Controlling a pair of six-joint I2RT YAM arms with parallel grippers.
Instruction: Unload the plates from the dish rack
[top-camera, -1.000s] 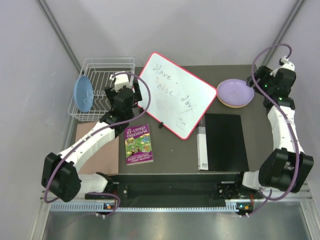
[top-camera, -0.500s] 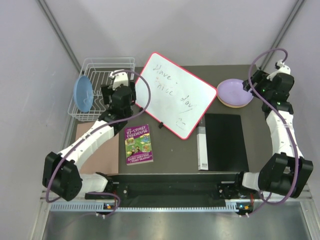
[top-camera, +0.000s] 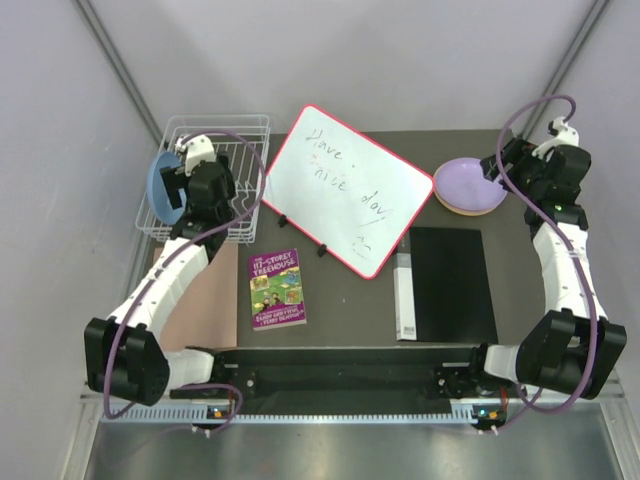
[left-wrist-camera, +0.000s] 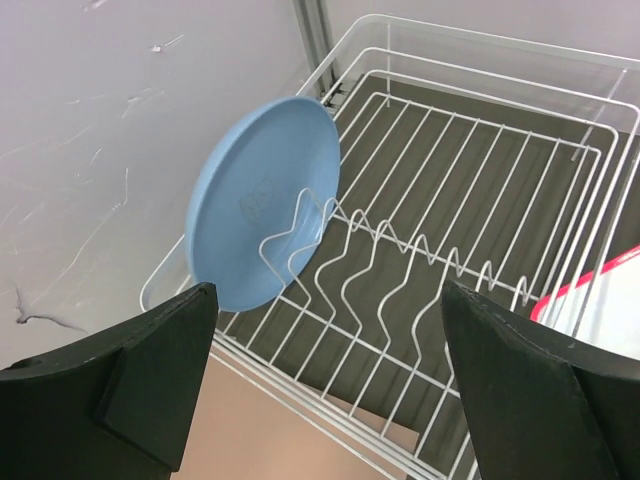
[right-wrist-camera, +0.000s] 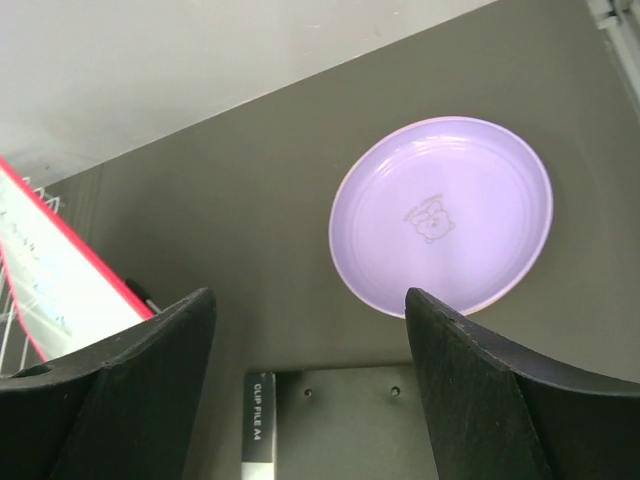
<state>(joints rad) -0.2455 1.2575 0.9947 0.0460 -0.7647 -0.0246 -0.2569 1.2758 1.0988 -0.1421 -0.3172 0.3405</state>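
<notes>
The table is a dark grey surface enclosed by pale walls on the left, far and right sides. On it lie a red-framed whiteboard at centre, a book nearer the bases and a black pad to the right. The rack sits at the far left corner, close to the left wall. The left arm extends from its base at the near left, diagonally forward, with the wrist above the near part of the rack. The left gripper is spread wide with nothing between its fingers, and points nearly level toward the blue plate. The right arm runs along the right edge of the table to the far side. The right gripper is also spread apart and holds nothing, above bare table near the lavender plate. The blue plate stands on edge among the tines at the left end of the rack, tilted toward the wall. The lavender plate lies flat on the table at the far right, face up, with a small embossed figure at its centre. It rests on an orange plate, of which only the rim shows.
</notes>
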